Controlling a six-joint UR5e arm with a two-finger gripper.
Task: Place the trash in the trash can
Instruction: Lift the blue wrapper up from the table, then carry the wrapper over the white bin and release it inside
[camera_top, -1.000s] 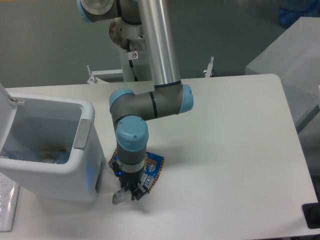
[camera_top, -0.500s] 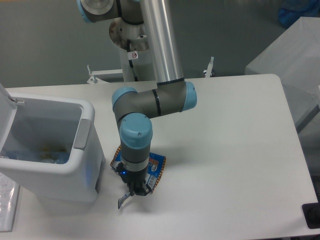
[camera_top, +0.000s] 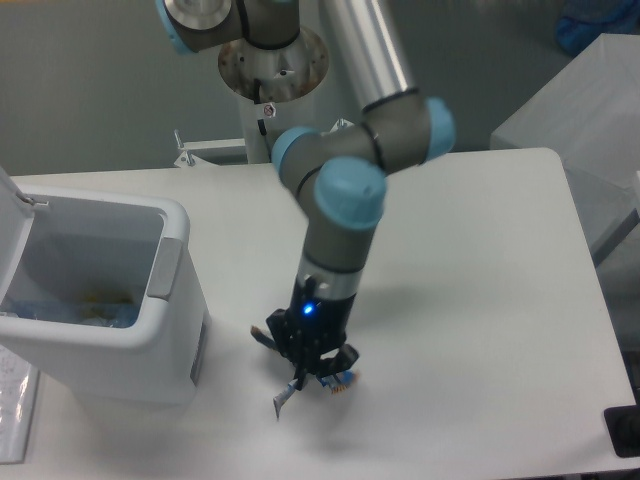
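Snack bag (camera_top: 322, 380): blue foil, crumpled, clamped in the gripper (camera_top: 308, 372), right of the trash can (camera_top: 120, 330), lid open.

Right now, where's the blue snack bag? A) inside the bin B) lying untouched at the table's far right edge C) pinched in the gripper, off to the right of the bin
C: the gripper is shut on the snack bag, right of the white bin.
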